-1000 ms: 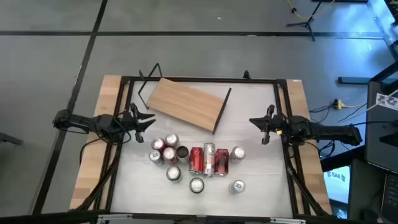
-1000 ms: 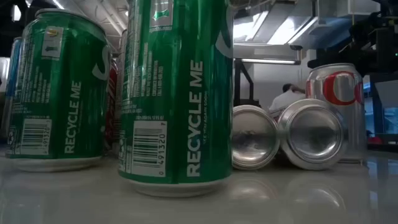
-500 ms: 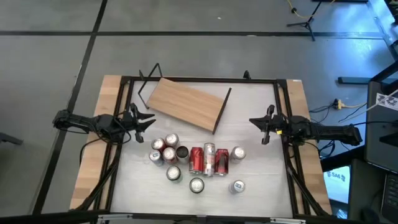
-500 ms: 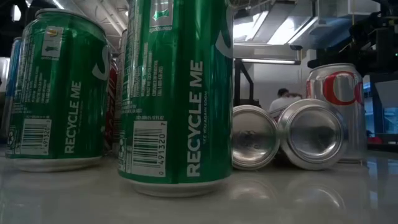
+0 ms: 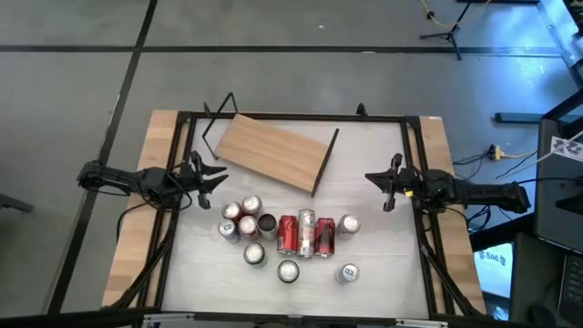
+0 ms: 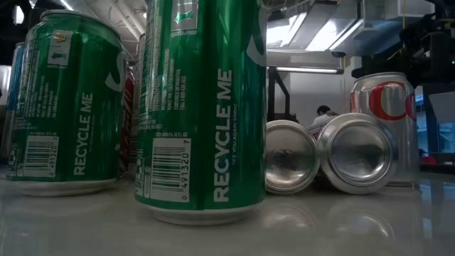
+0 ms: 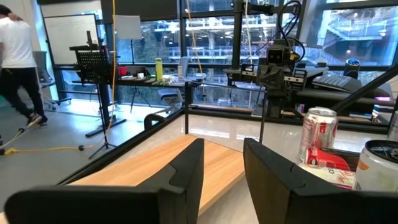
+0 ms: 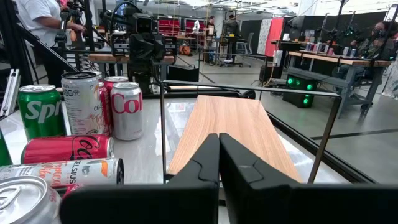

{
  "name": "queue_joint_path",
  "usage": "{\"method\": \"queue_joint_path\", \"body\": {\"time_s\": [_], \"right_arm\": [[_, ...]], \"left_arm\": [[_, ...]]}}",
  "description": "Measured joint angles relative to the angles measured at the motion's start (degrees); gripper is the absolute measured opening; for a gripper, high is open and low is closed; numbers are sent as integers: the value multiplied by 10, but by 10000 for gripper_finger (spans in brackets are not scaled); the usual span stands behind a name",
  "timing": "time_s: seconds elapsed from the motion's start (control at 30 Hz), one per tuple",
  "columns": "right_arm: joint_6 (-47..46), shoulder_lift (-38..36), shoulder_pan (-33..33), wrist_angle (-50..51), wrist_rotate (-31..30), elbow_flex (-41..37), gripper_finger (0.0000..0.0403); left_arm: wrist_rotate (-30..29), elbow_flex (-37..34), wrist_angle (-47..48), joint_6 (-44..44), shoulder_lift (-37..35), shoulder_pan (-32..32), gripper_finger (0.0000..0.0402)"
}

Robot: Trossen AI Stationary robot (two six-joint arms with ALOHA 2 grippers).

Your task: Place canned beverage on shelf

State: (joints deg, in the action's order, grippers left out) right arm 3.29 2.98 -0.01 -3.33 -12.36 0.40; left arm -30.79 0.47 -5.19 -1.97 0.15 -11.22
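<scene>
Several canned beverages [image 5: 287,235] stand grouped on the near middle of the table, and some lie on their sides. Green cans [image 6: 202,107] and silver can ends [image 6: 355,153] fill the low view. The shelf [image 5: 273,153], a light-brown board on thin black wire supports [image 5: 214,128], rests skewed on the table's far middle. My left gripper [image 5: 214,175] [image 7: 222,149] hangs open at the table's left edge, pointing level toward the shelf [image 7: 161,168]. My right gripper [image 5: 373,178] [image 8: 219,140] hangs shut at the right edge, facing the shelf [image 8: 230,130] and the cans [image 8: 127,109].
A black metal frame [image 5: 291,117] runs around the tabletop, with wooden strips [image 5: 137,219] along both sides. Bare tabletop [image 5: 378,246] lies between the cans and the right arm. People [image 7: 15,56] [image 8: 43,18] move in the room beyond the table.
Both arms, the cans and the shelf have kept still. Only a person far behind the table has shifted in the low view.
</scene>
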Motion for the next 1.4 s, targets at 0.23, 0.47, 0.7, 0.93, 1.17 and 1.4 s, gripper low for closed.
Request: {"method": "queue_joint_path", "body": {"time_s": [0.23,0.47,0.7,0.93,1.17,1.4], "right_arm": [[0,0,0,0,-1,0,5],[-4,0,0,0,1,0,5],[-5,0,0,0,2,0,5],[-14,0,0,0,3,0,5],[-78,0,0,0,3,0,5],[-80,0,0,0,3,0,5]], "left_arm": [[0,0,0,0,0,0,105],[-2,0,-6,3,0,0,105],[-39,0,-31,55,0,0,105],[-45,0,-31,108,0,0,105],[-51,0,-31,106,0,0,105],[-108,0,-31,121,0,0,106]]}}
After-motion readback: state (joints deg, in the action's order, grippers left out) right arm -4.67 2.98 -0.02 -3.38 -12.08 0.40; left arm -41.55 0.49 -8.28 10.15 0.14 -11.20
